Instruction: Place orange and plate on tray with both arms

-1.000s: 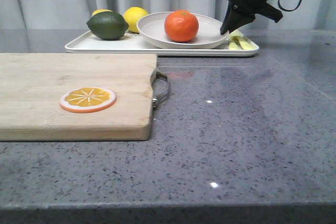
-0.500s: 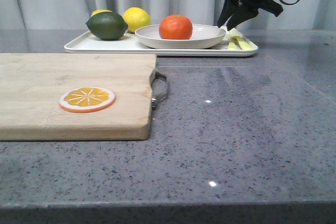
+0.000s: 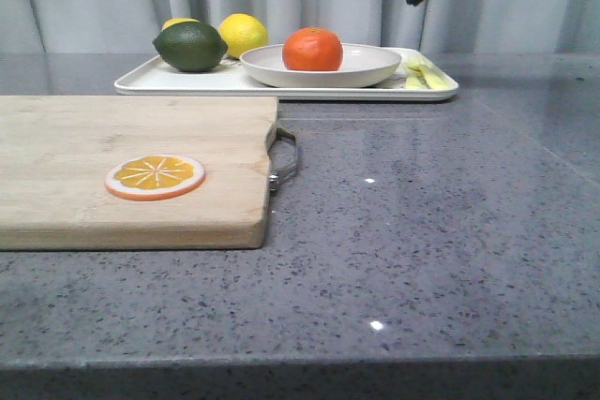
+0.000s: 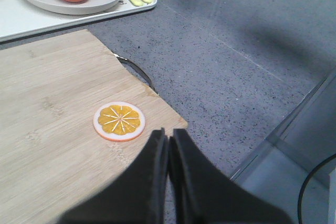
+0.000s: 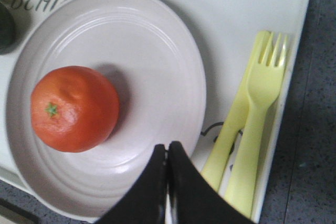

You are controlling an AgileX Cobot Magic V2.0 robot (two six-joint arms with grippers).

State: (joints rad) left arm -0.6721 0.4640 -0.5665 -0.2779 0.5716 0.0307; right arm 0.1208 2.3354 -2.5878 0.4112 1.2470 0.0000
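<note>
front view: orange (image 3: 312, 49) on plate (image 3: 321, 66), seemingly flat on tray (image 3: 141, 81)

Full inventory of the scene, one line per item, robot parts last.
tray: 1, white, far side of the table
plate: 1, off-white, on the tray
orange: 1, bright orange, on the plate
lemons: 2, yellow, at the tray's far left, one mostly hidden
lime: 1, dark green, on the tray in front of the lemons
fork and knife: 1 each, pale yellow, on the tray right of the plate
cutting board: 1, light wood, near left, metal handle
orange slice: 1, orange with white rim, on the board
table: 1, grey speckled
left gripper: 1, black, shut, short of the board's near corner
right gripper: 1, black, shut, above the plate's edge
</note>
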